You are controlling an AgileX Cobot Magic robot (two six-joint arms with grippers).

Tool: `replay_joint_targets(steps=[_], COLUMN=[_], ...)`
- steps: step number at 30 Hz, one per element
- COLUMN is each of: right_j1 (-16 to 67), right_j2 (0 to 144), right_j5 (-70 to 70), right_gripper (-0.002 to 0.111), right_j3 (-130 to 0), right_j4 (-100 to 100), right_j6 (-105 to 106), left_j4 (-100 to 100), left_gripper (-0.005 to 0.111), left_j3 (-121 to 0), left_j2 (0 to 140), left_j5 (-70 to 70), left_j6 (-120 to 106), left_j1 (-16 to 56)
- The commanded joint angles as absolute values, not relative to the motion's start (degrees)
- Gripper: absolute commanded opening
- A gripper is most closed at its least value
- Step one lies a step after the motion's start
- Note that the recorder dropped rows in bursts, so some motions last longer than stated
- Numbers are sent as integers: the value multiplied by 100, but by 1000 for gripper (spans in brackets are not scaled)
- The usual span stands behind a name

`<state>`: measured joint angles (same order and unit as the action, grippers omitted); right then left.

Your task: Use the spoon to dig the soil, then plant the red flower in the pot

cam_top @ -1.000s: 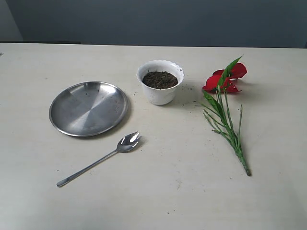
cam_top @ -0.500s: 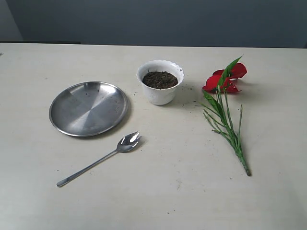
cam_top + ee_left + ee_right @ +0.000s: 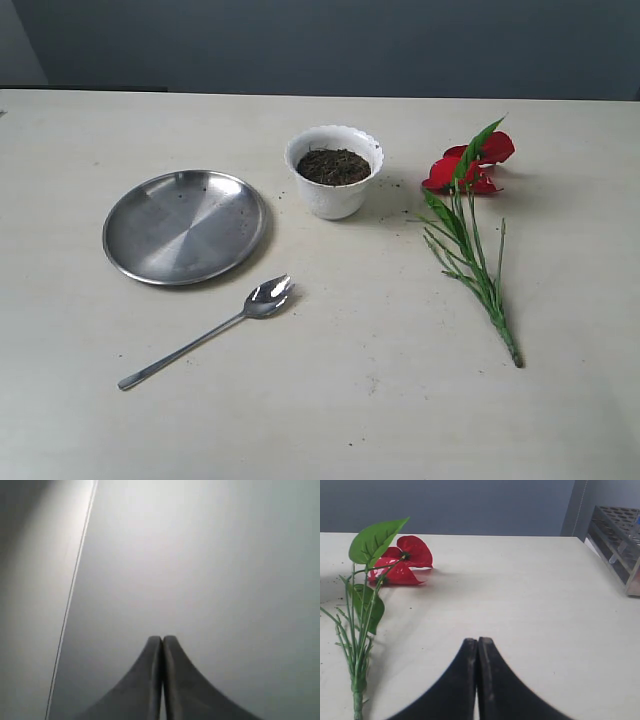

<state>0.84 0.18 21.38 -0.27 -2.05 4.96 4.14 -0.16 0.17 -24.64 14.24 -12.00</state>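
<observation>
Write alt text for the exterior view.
A white pot of dark soil stands on a pale table. A steel plate lies to its left and a spoon lies nearer the camera, both apart from it. A red flower lies flat to its right.

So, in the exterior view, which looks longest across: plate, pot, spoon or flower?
1. Flower, end to end
2. Spoon
3. Plate, though it covers the most area
4. Pot
The spoon lies nearer the camera, so spoon versus plate is unsure.

Pale table (image 3: 350, 410): steel plate (image 3: 185, 226) left, spoon (image 3: 265, 298) near it, pot (image 3: 333, 200) centre, red flower (image 3: 462, 175) lying right.
</observation>
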Motion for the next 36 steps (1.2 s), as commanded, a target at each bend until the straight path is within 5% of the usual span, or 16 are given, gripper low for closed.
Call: replay_joint_targets(steps=[1, 10, 36], right_j1=[69, 69, 69], right_j2=[0, 0, 0], right_j5=[2069, 2069, 2069], right_gripper=[0, 0, 0], right_j3=[0, 0, 0], right_j4=[-184, -184, -184], right_j6=[502, 502, 502], left_j4=[2187, 3950, 3882], left_gripper=[0, 0, 0], left_j3=[-318, -1183, -1952], left_j2=[0, 422, 558], left_j5=[-2436, -1479, 644], left_j6=[2263, 2346, 2362], left_j1=[-1173, -1173, -1173])
